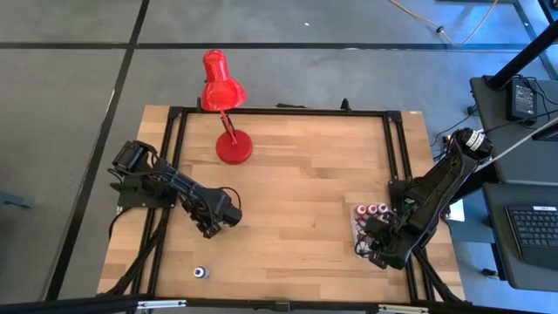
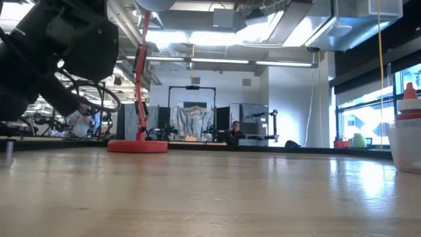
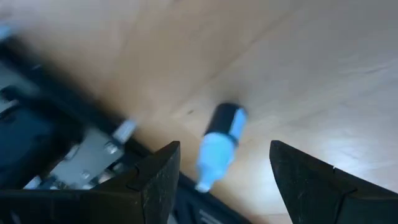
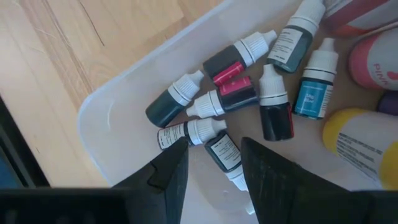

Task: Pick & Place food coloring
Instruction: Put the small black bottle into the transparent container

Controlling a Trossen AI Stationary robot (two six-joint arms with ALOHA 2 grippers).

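Right, my left gripper (image 3: pixel 224 180) hangs spread above one dropper bottle (image 3: pixel 221 144) standing near the worktop's front-left corner; I'd straddle its body squarely. My right gripper (image 4: pixel 214 163), half-parted and empty, hovers over bottles in the tub (image 4: pixel 118 106).

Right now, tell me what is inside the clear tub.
Inside the clear tub lie several food coloring bottles, white-capped, heaped together. The right gripper hovers above; its fingers cover part of the pile.

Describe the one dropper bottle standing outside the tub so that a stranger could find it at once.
Start at the wooden table and go to its front edge on the left arm's side. A single food coloring bottle stands there on bare wood, with a dark body and pale cap. Every other bottle sits in the clear tub opposite.
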